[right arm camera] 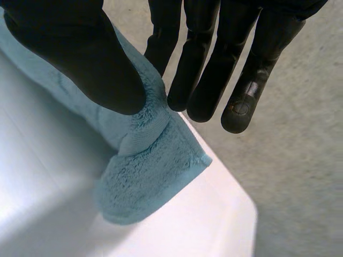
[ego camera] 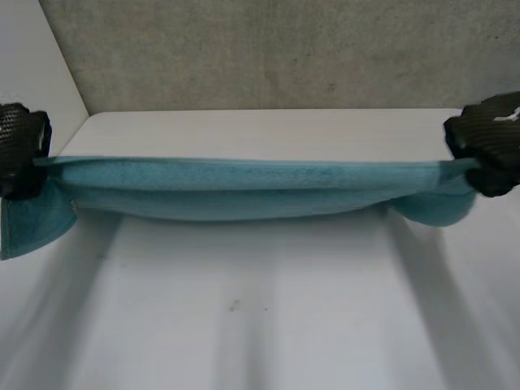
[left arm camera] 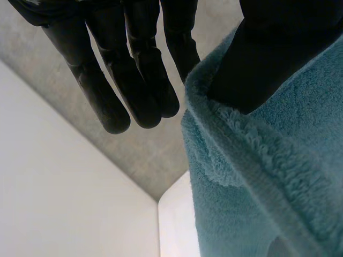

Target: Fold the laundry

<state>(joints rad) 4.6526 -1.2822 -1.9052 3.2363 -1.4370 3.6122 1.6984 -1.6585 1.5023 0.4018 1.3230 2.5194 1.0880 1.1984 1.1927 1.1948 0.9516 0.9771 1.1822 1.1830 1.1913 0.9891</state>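
While it is held up over the white table [ego camera: 260, 325], the blue towel [ego camera: 244, 188] is pulled out long from left to right. The left hand [ego camera: 20, 150] pinches the towel's left end between its thumb and a finger, and its other fingers stick out straight. The right hand [ego camera: 487, 142] pinches the right end the same way. A corner droops down at each end, and the middle sags a little.

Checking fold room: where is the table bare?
Bare table lies broad on the near side of the towel, and a narrower strip runs between towel and the table's far edge. Crowded at both ends, where left hand and right hand pinch it.
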